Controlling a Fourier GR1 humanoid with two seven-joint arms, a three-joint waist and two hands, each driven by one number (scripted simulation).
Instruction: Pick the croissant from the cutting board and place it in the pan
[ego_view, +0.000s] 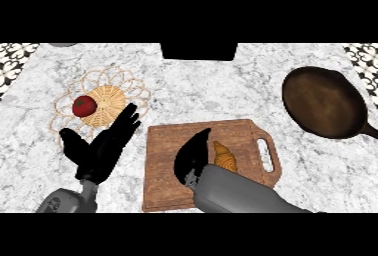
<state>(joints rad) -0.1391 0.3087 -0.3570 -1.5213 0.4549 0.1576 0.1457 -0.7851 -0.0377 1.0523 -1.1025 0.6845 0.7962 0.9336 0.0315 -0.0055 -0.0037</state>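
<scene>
A golden-brown croissant (226, 157) lies on the wooden cutting board (166, 145), toward its right side near the handle slot. My right hand (191, 155) hovers over the board just left of the croissant, fingers straight and pointing away from me, palm edge close to the pastry; whether it touches is not clear. The dark round pan (323, 101) sits at the far right of the counter, its handle pointing to the lower right. My left hand (101, 146) rests open to the left of the board, fingers up.
A woven wicker trivet (111, 95) at the left holds a red tomato (84, 105). A black box (199, 50) stands at the counter's back edge. Bare marble lies between the board and the pan.
</scene>
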